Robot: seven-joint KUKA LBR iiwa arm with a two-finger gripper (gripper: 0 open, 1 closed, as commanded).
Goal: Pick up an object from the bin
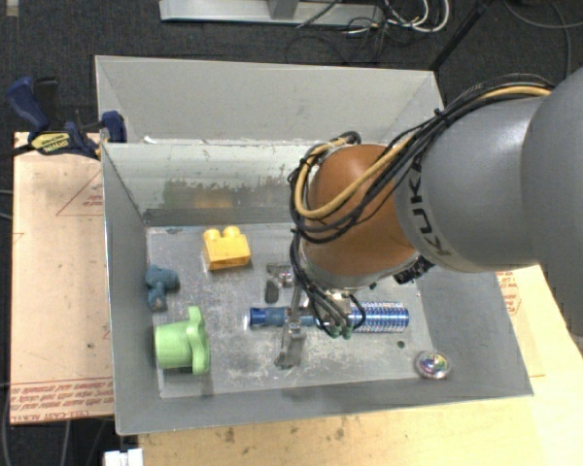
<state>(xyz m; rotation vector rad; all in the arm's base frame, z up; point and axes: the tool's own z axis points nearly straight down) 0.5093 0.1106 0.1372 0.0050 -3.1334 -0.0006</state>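
Observation:
My gripper [284,318] is down at the bin floor near the middle front, open. One fingertip [277,284] lies towards the back and the other fingertip [290,350] towards the front. Between them, not clamped, lies a small blue rod-like thing [263,318], with its left end sticking out. A blue and silver ribbed piece [381,316] shows just right of the gripper; whether it joins the blue rod I cannot tell, as the wrist hides the stretch between. A yellow toy brick [226,248] lies behind and left of the gripper.
A light green cylinder-shaped block [182,340] lies at the front left, with a small grey-blue piece [159,284] behind it. A small shiny round thing [431,364] sits at the front right. The arm and its orange cover hang over the bin's middle right.

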